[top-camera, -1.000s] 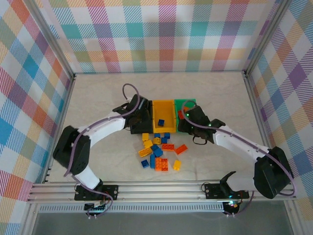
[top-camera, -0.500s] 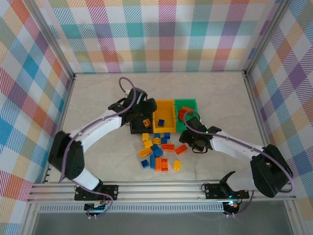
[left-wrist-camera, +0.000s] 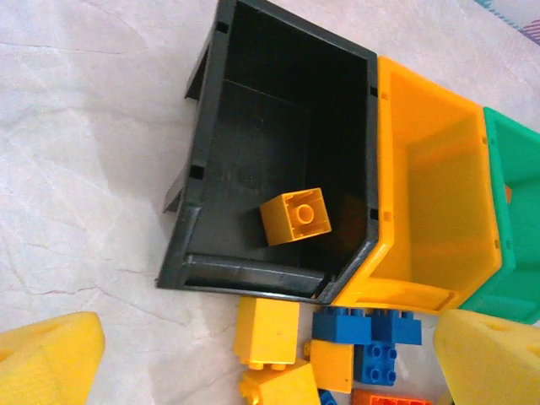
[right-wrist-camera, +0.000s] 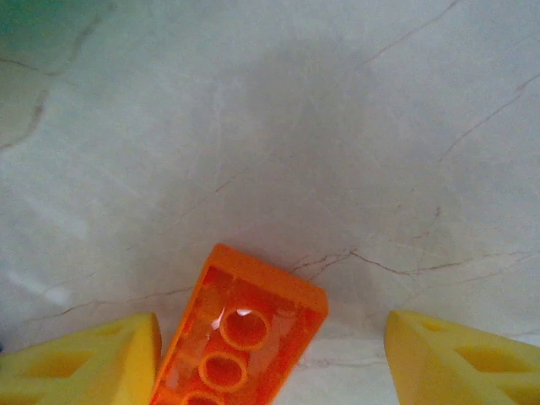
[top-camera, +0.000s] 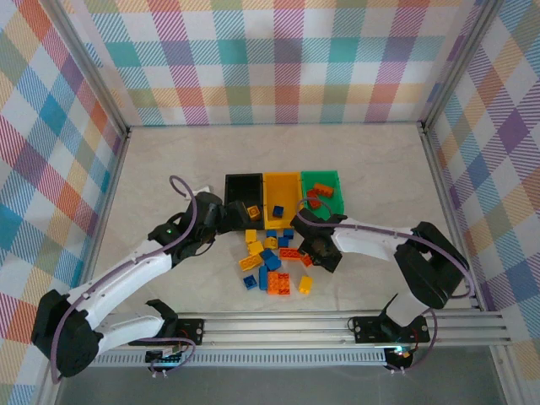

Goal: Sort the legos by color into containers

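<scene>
The right gripper [right-wrist-camera: 272,354] is found part open and empty, an orange brick [right-wrist-camera: 240,325] lying askew between its fingers [right-wrist-camera: 76,363] at lower centre of frame, close to one finger and clear of the other. The left gripper [left-wrist-camera: 270,359] stands wide open, empty, near the black bin [left-wrist-camera: 198,160], in which one yellow brick [left-wrist-camera: 294,216] lies. Were the right jaws closed thus, the orange brick could be caught cornerwise and twisted out.

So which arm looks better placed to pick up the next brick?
Probably the right: the right fingers, open, sit either side of an orange brick on the table. The left fingers, also open, grip nothing near the black bin.
</scene>
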You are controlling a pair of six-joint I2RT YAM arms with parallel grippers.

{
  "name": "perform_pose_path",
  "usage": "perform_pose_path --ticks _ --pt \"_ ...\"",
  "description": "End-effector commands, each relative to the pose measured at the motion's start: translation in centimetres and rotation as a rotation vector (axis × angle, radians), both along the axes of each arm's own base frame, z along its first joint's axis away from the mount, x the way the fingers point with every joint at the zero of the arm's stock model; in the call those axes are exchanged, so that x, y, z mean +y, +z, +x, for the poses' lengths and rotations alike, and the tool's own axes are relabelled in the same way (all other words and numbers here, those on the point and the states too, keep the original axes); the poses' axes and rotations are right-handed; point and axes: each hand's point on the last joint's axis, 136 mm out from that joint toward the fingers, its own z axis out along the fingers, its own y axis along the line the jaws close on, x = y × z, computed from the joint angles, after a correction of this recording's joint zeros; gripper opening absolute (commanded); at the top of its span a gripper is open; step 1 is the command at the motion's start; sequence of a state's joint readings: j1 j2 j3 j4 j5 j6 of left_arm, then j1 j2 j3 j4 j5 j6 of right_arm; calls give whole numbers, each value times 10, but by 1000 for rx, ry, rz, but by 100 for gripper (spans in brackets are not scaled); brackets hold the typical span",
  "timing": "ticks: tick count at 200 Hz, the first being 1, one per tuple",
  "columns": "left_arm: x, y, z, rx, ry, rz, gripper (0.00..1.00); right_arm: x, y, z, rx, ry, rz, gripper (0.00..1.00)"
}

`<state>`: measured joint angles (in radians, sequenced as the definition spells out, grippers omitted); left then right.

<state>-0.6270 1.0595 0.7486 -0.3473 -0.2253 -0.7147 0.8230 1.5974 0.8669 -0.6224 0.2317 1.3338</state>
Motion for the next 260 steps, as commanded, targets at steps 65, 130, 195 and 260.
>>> perform_pose_path --ticks 65,130,195,260 --pt "-1 -12 -24 20 -94 -8 100 -3 -23 -16 34 -47 0 33" --pt "-18 -18 -51 74 -241 0 100 -8 68 45 -254 180 69 16" --pt "-31 -61 -71 186 -311 65 100 -17 108 162 -367 261 46 19" --pt "-50 -92 -92 289 -422 150 94 3 121 186 -417 345 95 73"
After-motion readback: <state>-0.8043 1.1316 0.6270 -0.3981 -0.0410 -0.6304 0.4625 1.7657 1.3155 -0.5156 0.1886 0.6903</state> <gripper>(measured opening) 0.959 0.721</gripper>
